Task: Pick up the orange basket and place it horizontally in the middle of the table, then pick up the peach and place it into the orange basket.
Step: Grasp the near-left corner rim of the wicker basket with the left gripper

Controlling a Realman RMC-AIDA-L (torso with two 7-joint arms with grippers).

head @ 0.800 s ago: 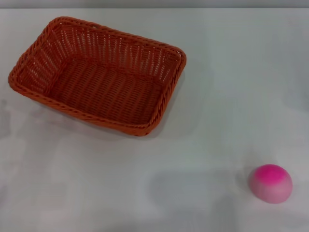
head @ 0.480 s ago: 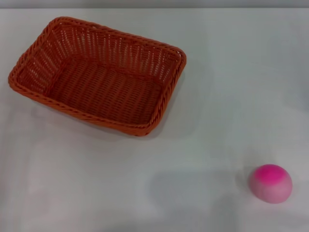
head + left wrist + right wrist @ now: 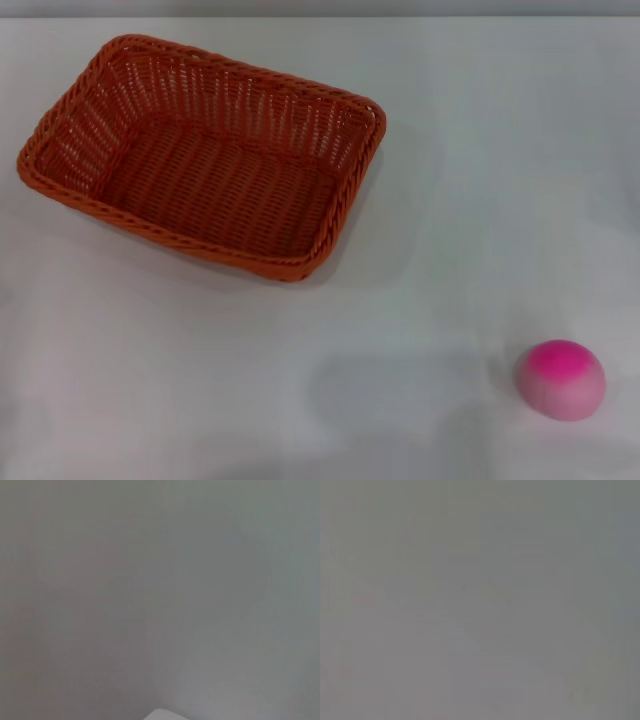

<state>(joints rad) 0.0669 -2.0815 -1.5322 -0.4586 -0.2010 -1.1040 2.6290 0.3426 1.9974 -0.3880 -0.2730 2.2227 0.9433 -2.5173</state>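
The orange basket (image 3: 205, 155) lies on the white table (image 3: 450, 200) at the far left in the head view, turned at a slant, open side up and empty. The peach (image 3: 560, 378), pink fading to pale, rests on the table near the front right, far from the basket. Neither gripper shows in the head view. Both wrist views show only a plain grey surface, with a pale fingertip at the bottom edge of the left one and none of the task's things.
A faint shadow lies on the table in front, left of the peach. The table's far edge runs along the top of the head view.
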